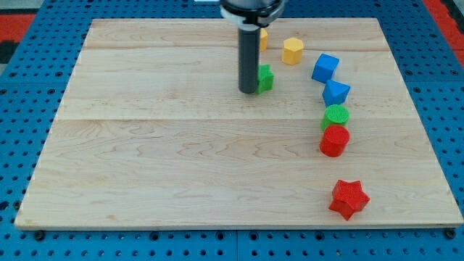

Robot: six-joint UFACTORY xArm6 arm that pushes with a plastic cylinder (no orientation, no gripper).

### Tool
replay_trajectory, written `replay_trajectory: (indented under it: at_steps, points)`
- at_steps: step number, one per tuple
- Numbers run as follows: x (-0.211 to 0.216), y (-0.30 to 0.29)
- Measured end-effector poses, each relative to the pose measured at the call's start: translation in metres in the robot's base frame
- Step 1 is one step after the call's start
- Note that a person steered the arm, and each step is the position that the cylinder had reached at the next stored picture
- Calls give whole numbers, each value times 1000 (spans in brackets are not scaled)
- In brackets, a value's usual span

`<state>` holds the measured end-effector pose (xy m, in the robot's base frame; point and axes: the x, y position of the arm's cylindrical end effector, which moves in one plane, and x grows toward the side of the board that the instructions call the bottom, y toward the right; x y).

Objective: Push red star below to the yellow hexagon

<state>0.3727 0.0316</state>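
The red star [349, 199] lies near the view's bottom right of the wooden board [181, 159]. The yellow hexagon [292, 51] sits near the view's top, right of centre. My tip [249, 90] is at the end of the dark rod, left of the yellow hexagon and far up-left of the red star. It stands right beside a green block [265, 77], which the rod partly hides. Whether they touch I cannot tell.
A second yellow block [263, 38] peeks out behind the rod near the top. Down the right side run a blue cube [325, 67], a blue triangular block [336, 92], a green round block [336, 114] and a red round block [334, 140], which lies between star and hexagon.
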Motion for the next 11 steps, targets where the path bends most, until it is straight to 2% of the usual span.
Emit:
replay_trajectory:
  at_steps: [1,2,3,4,5,6,7,8,9,10,11]
  points:
    - [-16,4]
    - [-16,-59]
    - [3,-94]
    - [88,-96]
    - [172,-74]
    - [244,-24]
    - [246,-14]
    - [245,73]
    - [245,197]
    - [231,217]
    - [193,160]
